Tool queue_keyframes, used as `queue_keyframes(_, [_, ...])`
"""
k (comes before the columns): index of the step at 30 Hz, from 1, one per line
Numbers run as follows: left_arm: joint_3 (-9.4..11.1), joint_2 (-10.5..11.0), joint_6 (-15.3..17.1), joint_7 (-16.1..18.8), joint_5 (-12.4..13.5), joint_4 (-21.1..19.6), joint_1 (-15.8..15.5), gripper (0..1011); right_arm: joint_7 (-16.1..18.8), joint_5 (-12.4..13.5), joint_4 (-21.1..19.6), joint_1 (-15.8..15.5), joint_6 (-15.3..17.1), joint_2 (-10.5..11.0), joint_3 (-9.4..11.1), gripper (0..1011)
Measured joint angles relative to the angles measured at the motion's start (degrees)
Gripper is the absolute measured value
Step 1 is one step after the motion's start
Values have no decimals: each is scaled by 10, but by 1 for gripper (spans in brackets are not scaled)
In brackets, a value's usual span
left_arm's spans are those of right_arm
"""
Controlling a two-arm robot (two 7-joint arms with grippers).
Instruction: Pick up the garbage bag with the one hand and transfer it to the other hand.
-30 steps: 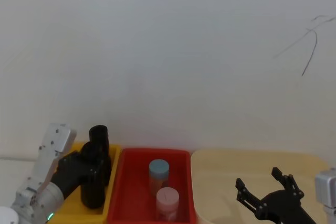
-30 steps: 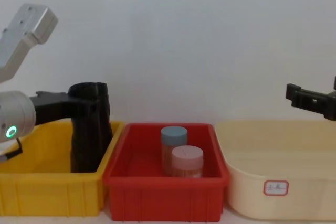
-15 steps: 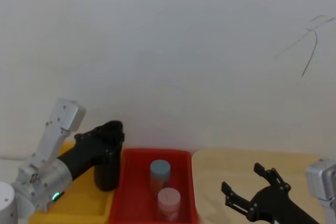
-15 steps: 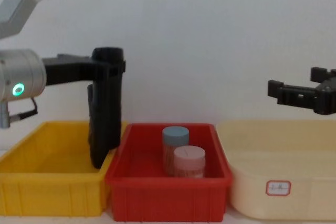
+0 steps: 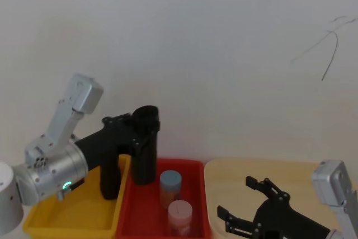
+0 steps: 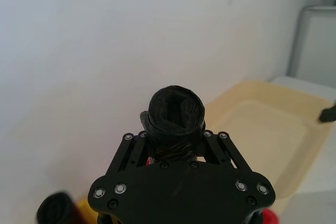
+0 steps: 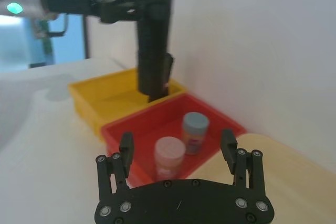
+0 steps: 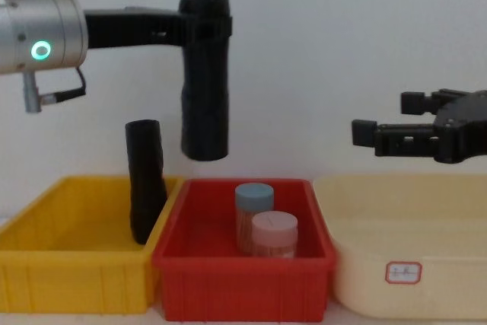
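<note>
Left hand [image 8: 205, 27] clamped on upper end of garbage bag [image 8: 205, 89]. Bag upright, now hanging clear above left edge of red bin [image 8: 243, 279]; half a second ago its foot was still down beside that bin's left wall. Second roll [image 8: 144, 184] stands just left of red bin (inside yellow bin [image 8: 46, 264]). Right hand [image 8: 384, 119], fingers spread wide, has drawn in from right of red bin, above rim level. We judge pickup done; handover next, gap between hands not yet closed.
</note>
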Motion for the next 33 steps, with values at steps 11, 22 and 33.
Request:
queue_keyframes(11, [19, 3, 2, -75, -34, -5, -32, 375, 91, 21, 16, 55, 20, 24, -34, 1001])
queue_keyframes(22, [48, 6, 0, -151, -59, 2, -57, 375, 153, 34, 38, 103, 35, 35, -61, 1001])
queue_keyframes(33, [67, 8, 0, -189, -73, 2, -69, 375, 162, 31, 50, 132, 53, 46, -73, 1001])
